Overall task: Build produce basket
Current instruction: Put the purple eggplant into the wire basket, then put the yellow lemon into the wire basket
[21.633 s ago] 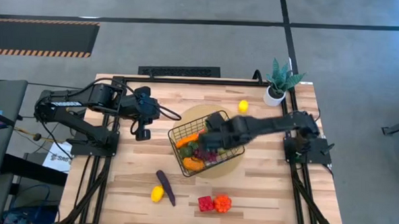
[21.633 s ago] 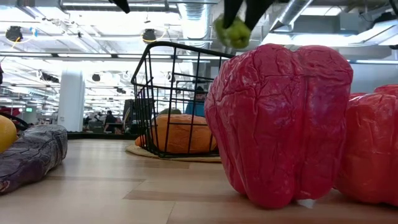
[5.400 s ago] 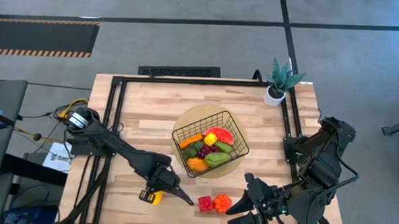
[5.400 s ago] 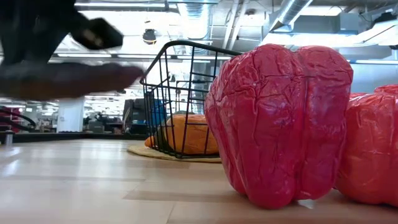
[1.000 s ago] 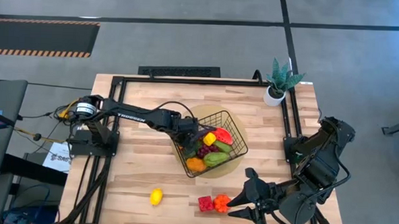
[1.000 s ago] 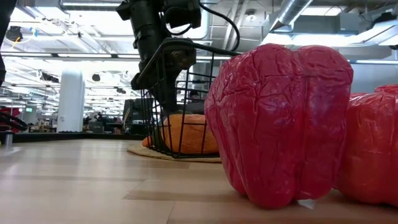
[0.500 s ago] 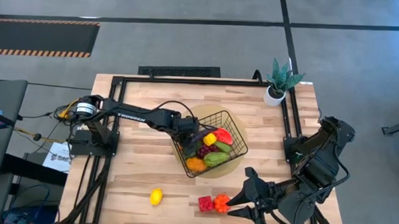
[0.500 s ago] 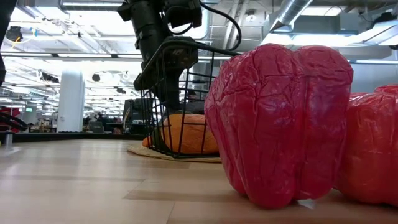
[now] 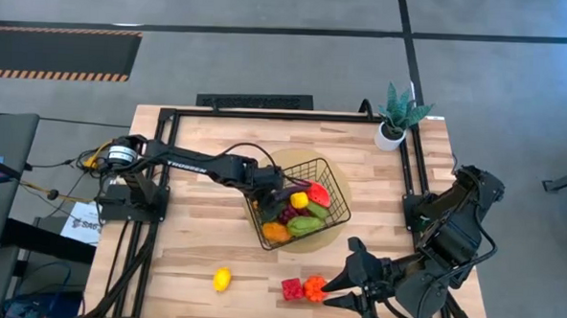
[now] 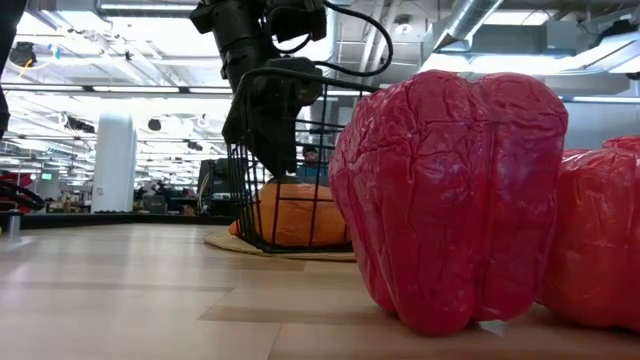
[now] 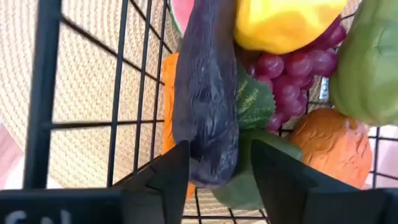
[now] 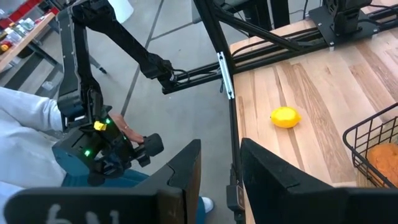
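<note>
The black wire basket (image 9: 342,198) stands on the round tan mat (image 9: 274,163) at mid table, holding an orange, grapes, a lemon, avocados and a watermelon slice. My left gripper (image 9: 274,199) reaches down into the basket's left part and is open, with the purple eggplant (image 11: 208,93) lying between its fingers on the other produce. A red pepper (image 9: 292,289), an orange pepper (image 9: 315,288) and a lemon (image 9: 222,278) lie on the table near its near edge. My right gripper (image 9: 333,293) hangs open and empty above the near edge, right of the peppers. My left gripper comes slanting down from the table's left side, and its fingers stand on either side of the eggplant's near end (image 11: 210,167), along its length. Whether a finger (image 11: 171,177) touches the eggplant's side I cannot tell. The eggplant rests on the avocado and carrot below it.
A potted green plant (image 9: 398,114) stands at the far right corner. Black frame rails run along the table's left and right sides. In the right wrist view a person's sleeve (image 12: 25,118) and hand show beside the table's left edge. Bare wood lies left of the basket.
My left gripper has opened inside the basket and let go of the eggplant, which now lies on the other produce. The arm has moved down into the basket.
</note>
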Robot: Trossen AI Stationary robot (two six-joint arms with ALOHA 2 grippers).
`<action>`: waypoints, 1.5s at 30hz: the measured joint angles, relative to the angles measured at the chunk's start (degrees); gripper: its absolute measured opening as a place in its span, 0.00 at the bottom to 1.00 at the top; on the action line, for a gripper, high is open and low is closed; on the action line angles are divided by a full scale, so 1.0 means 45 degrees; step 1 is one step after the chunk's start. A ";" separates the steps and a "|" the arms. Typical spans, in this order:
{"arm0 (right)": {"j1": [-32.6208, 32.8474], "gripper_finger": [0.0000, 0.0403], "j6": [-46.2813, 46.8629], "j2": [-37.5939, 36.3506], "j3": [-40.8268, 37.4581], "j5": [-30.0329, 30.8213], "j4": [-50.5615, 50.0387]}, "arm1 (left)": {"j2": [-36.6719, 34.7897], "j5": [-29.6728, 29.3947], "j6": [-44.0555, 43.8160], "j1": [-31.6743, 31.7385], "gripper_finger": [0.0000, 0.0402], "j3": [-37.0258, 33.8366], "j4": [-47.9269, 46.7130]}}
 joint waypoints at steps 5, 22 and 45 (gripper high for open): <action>0.0000 0.33 0.0000 0.0000 0.0000 0.0000 -0.0006 | 0.0000 0.0677 0.0043 0.0228 0.46 0.0751 -0.0189; -0.2607 0.33 0.3601 -0.0010 0.0000 -0.1836 -0.6631 | -0.0010 -0.1482 0.0672 -0.0867 0.48 0.5782 -0.9560; -0.4137 0.33 0.3662 -0.0248 -0.1302 -0.2856 -0.9729 | -0.2752 -0.3325 -1.1595 -0.7507 0.48 0.1025 -1.1505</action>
